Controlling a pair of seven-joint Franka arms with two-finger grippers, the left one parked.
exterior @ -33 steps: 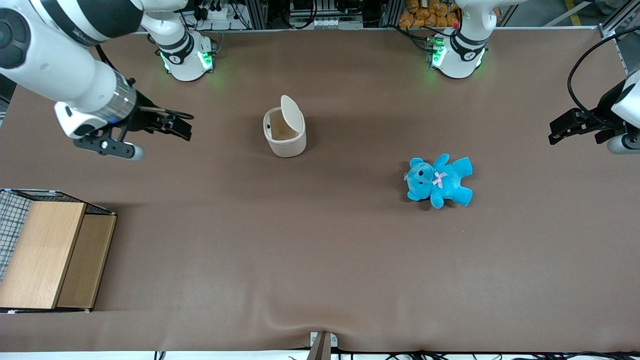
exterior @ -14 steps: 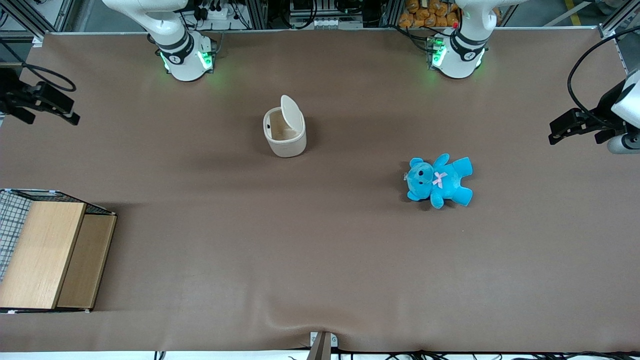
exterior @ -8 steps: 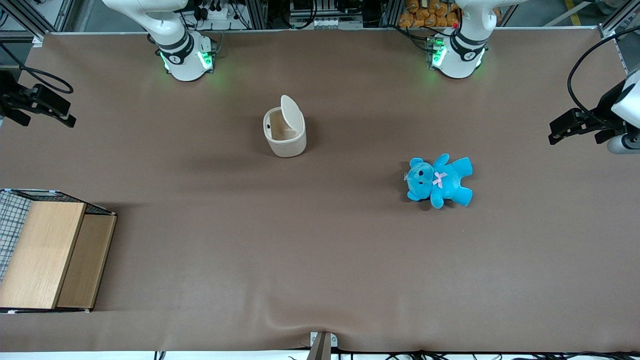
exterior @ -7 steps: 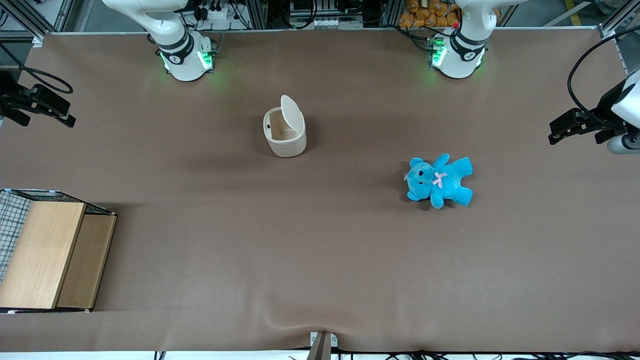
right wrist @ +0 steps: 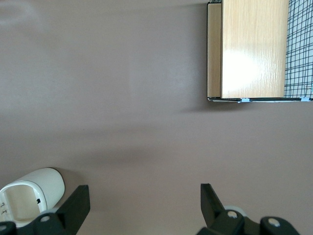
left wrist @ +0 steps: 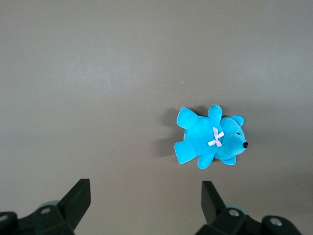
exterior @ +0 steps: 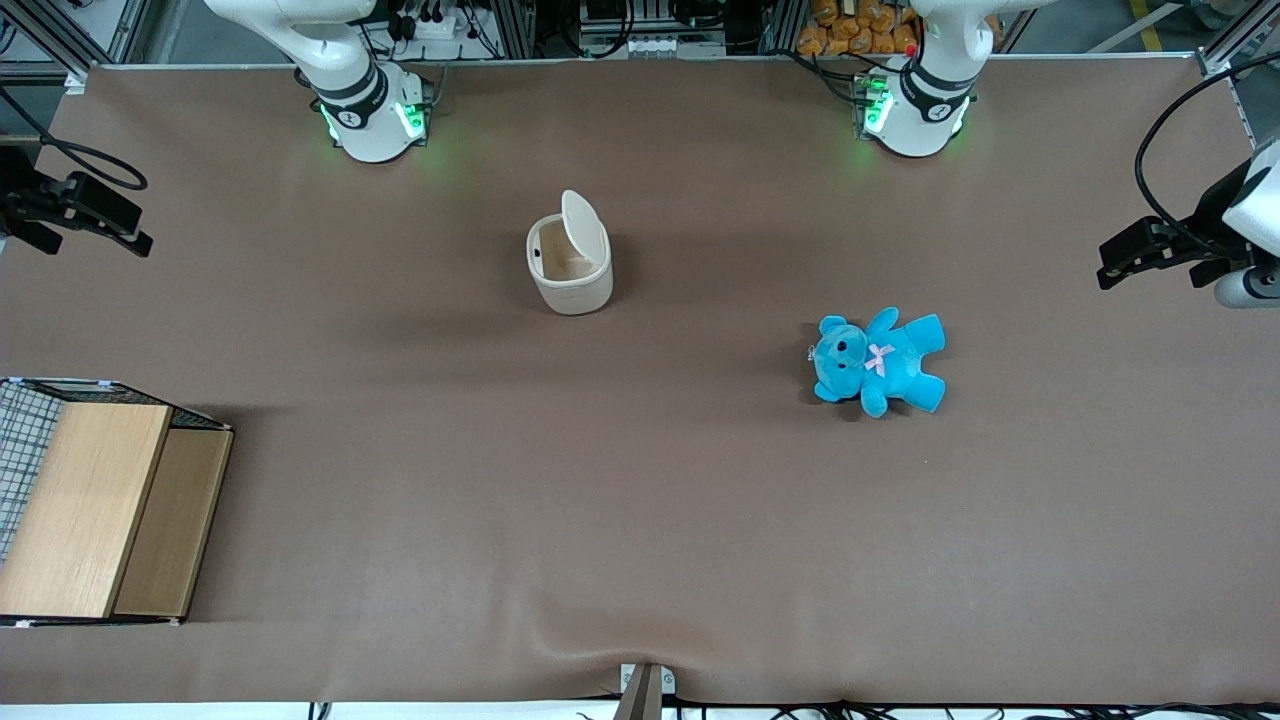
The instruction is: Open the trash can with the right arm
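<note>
Since the earliest frame the right arm's gripper (exterior: 85, 212) has pulled well away from the trash can (exterior: 569, 265) to the working arm's end of the table, fingers spread and empty. That cream bin stands mid-table, well apart from the blue teddy bear (exterior: 878, 361), its flip lid (exterior: 583, 228) tilted up. Task looks done; the lid could drop shut if jolted.

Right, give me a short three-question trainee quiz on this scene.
1. True or false: the bin's lid is tipped up, so the inside shows.
2. Which lies nearer the front camera: the bin or the teddy?
3. Multiple choice: the right arm's end effector is A) gripping the lid, B) far out at the working arm's end of the table, apart from the bin, C) over the teddy.

Key: 1 true; 2 the teddy; 3 B.
</note>
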